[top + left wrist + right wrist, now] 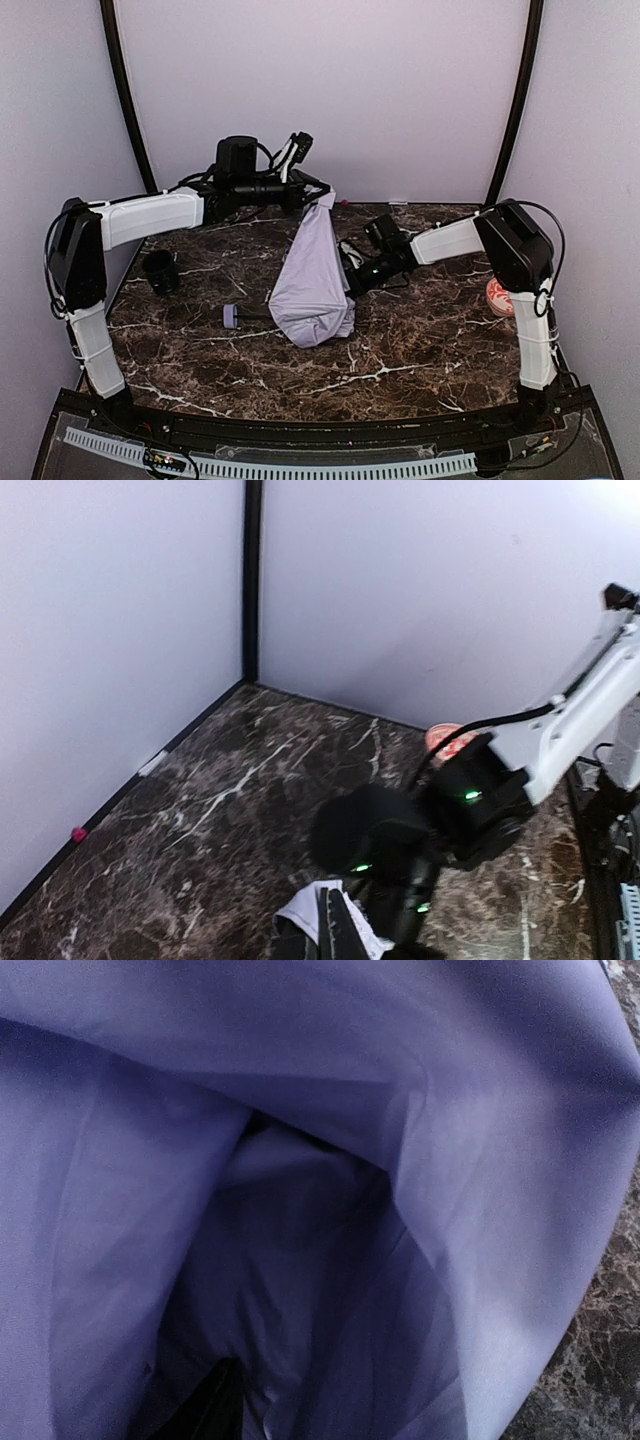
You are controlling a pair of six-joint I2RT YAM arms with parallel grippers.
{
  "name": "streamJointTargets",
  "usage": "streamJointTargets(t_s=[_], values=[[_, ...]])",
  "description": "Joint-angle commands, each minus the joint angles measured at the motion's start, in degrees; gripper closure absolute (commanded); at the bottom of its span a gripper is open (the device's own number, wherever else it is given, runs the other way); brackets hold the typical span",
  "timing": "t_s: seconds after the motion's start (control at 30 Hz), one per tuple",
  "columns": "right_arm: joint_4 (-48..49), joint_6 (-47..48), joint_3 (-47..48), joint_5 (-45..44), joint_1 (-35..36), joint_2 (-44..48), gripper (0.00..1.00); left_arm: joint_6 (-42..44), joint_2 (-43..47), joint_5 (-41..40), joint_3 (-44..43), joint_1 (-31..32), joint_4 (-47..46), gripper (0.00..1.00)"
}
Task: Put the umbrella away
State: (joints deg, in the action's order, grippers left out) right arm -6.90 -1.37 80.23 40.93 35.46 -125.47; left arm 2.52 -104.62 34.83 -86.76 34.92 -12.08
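The umbrella (312,275) hangs as a pale lavender bundle of fabric, its top lifted off the table and its lower end resting on the marble. Its small lavender handle (230,316) lies on the table to the left. My left gripper (322,197) holds the top of the fabric. In the left wrist view my left gripper (343,928) has its fingers together on a fold of white fabric (303,905). My right gripper (350,277) presses against the right side of the bundle. In the right wrist view the lavender fabric (300,1160) fills the frame and hides all but a black fingertip.
A black cup-like object (160,270) stands at the left of the marble table (420,350). A red-and-white patterned disc (497,295) lies at the right edge, behind the right arm; it also shows in the left wrist view (447,738). White walls enclose three sides.
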Motion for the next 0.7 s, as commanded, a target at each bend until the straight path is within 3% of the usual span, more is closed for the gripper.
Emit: streamJointTargets(t_s=[0.0,0.2,0.43,0.67], values=[[-7.24,3.65,-1.25,-1.27,-0.08,-0.18,0.53,3.44,-7.07,-7.04,-4.34,-2.14,3.42,1.0],[-5.81,2.34,-4.97,-3.11,-1.38,6.3,0.52,6.72,-17.1,-14.52,-7.01,-2.34,5.97,1.0],[0.85,-3.76,-13.48,-13.87,-4.56,21.72,0.52,6.0,-22.88,-16.58,-3.78,-2.33,2.76,1.0],[2.83,10.02,-19.94,-21.95,4.16,33.57,0.43,6.43,-25.74,-15.8,-3.85,-2.23,3.29,1.0]])
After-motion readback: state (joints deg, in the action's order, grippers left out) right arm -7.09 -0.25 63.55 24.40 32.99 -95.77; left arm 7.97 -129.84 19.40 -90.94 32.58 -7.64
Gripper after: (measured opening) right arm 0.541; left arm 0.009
